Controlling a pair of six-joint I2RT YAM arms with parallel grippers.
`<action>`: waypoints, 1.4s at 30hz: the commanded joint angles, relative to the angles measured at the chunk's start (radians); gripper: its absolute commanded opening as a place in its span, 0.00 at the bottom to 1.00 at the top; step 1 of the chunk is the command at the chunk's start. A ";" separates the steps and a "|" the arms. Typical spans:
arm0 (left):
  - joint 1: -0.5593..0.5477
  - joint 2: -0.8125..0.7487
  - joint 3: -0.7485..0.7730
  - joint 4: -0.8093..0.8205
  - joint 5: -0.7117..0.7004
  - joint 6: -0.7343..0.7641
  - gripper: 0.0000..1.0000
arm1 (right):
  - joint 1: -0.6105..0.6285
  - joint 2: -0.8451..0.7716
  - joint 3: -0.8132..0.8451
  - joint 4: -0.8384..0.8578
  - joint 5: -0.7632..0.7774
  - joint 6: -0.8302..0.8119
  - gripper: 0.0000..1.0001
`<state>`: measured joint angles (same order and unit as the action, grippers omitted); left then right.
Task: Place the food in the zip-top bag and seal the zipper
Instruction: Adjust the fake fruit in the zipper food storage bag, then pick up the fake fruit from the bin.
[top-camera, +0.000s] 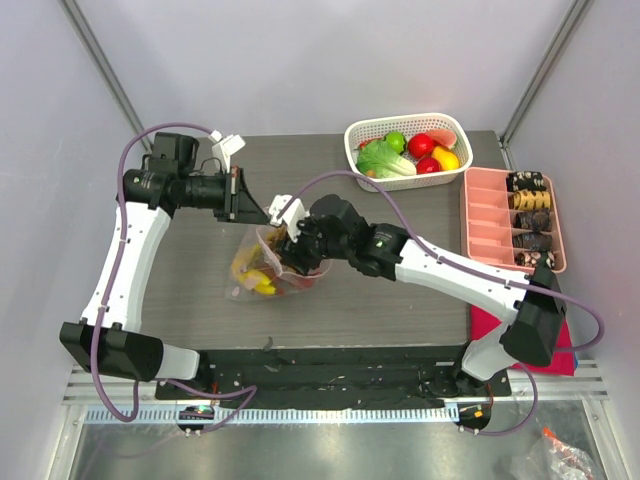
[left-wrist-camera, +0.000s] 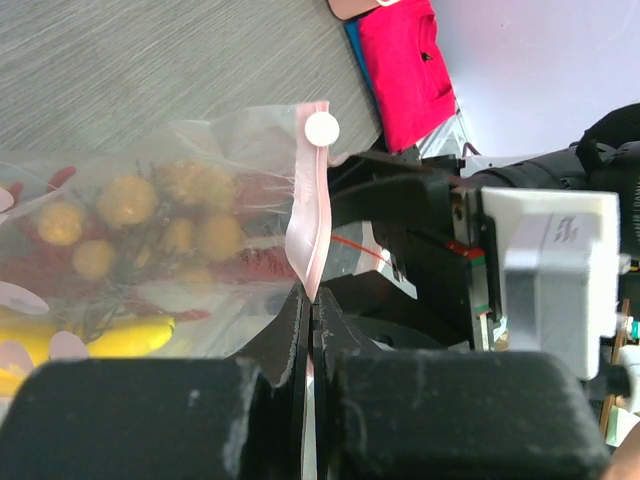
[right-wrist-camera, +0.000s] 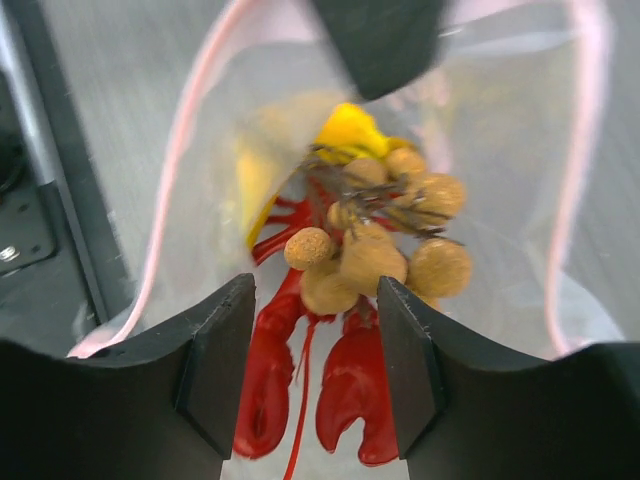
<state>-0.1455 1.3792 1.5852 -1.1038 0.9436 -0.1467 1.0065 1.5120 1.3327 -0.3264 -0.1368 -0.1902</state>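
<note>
The clear zip-top bag (top-camera: 268, 268) lies in the middle of the table with its mouth lifted. My left gripper (top-camera: 262, 214) is shut on the pinkish zipper strip (left-wrist-camera: 308, 215) at the mouth's edge and holds it up (left-wrist-camera: 313, 302). My right gripper (top-camera: 298, 256) is open, with its jaws inside the bag's mouth (right-wrist-camera: 315, 290). Beyond its fingertips, inside the bag, lie a brown berry cluster (right-wrist-camera: 385, 245), red toy pieces (right-wrist-camera: 350, 395) and a yellow banana (right-wrist-camera: 350, 130). The berry cluster (left-wrist-camera: 170, 215) and the banana (left-wrist-camera: 130, 340) also show through the plastic in the left wrist view.
A white lattice basket (top-camera: 358, 135) with green, red and yellow toy foods stands at the back right. A pink compartment tray (top-camera: 482, 215) with dark items is at the right edge. A red cloth (top-camera: 485, 325) lies near the right arm's base.
</note>
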 joint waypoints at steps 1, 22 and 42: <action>0.004 -0.016 0.038 0.030 0.060 -0.002 0.00 | -0.023 -0.007 0.063 0.073 0.132 -0.012 0.57; 0.003 0.017 -0.024 0.206 0.011 -0.129 0.00 | -0.908 0.173 0.472 -0.128 -0.216 0.146 0.84; 0.004 0.011 -0.082 0.167 -0.022 -0.063 0.00 | -1.040 0.849 0.954 -0.074 -0.156 -0.121 0.83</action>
<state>-0.1455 1.3998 1.5028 -0.9482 0.9157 -0.2440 -0.0402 2.3268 2.2250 -0.4934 -0.2722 -0.3733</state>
